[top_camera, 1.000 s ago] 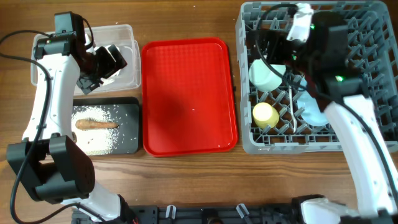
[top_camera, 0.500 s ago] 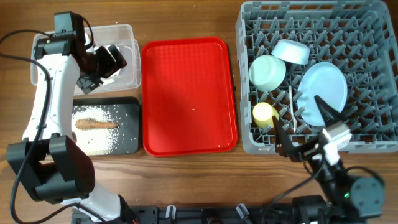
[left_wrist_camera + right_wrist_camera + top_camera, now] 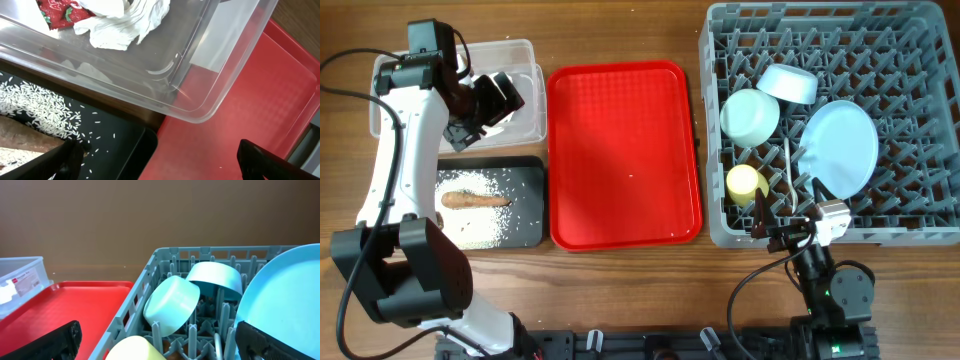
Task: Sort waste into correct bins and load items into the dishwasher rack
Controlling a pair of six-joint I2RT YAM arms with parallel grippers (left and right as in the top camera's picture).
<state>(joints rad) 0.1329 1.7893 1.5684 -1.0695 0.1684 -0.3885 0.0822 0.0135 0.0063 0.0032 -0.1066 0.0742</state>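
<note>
At the near edge of the dishwasher rack point(image 3: 720, 235), the right gripper point(image 3: 788, 208) has withdrawn, jaws spread, empty. The pale blue plate point(image 3: 840, 150), 2 bowls point(image 3: 750, 115), yellow cup point(image 3: 745, 183) and probably the white spoon point(image 3: 789, 165) sit loaded. The left gripper point(image 3: 490, 100) is spread too.

Robotics lab bench, staged as canteen dish-clearing station. Wood-grain table point(image 3: 620, 290). White robot arm point(image 3: 385, 170) down left edge of overhead frame, loose black cable point(image 3: 732, 300) lower right, black mounting rail point(image 3: 650, 345) along bottom edge. Props canteen-style: grey dishwasher rack point(image 3: 920, 60) at right, red serving tray point(image 3: 625, 150) centre, clear tub point(image 3: 525, 110) and black tray point(image 3: 528, 180) at left. Right wrist view: plain brown wall point(image 3: 125, 215) across top of frame.
</note>
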